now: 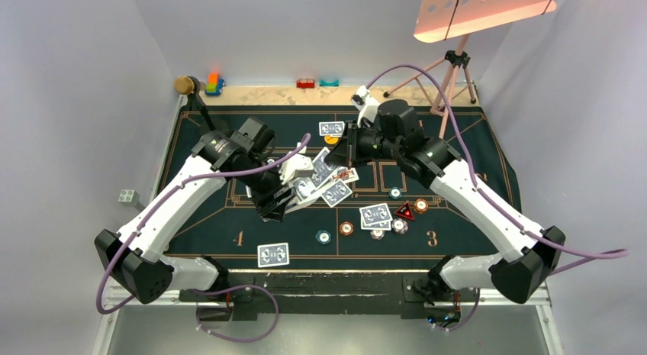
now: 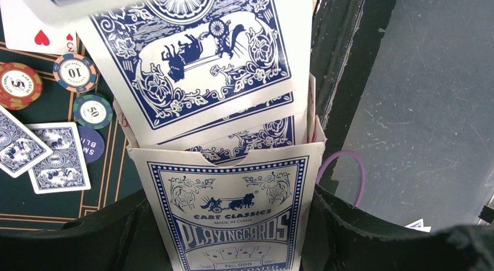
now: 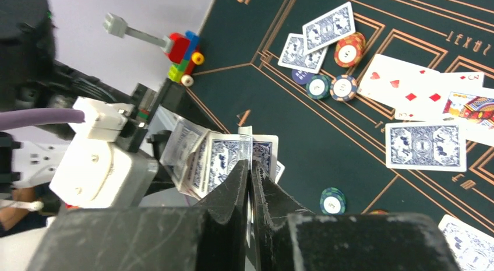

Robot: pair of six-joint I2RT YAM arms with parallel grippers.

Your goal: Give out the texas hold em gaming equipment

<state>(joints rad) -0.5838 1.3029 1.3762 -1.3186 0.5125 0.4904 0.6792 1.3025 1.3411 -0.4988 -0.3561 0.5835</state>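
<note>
The left pincer (image 2: 233, 215) holds the card box (image 2: 233, 183). The right pincer (image 3: 250, 169) pinches 1 card (image 2: 192, 55). Pull it crooked and more cards could slide out too.

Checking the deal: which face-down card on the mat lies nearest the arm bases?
The lone blue-backed card beside the printed 4; all others lie farther away.

Several cards (image 2: 198, 67) stick out of the card box (image 2: 233, 224) above the mat (image 1: 305, 221). Chips (image 1: 346, 228) lie on the mat right of it, and toy blocks (image 1: 214, 83) stand seemingly just beyond its far-left corner.
</note>
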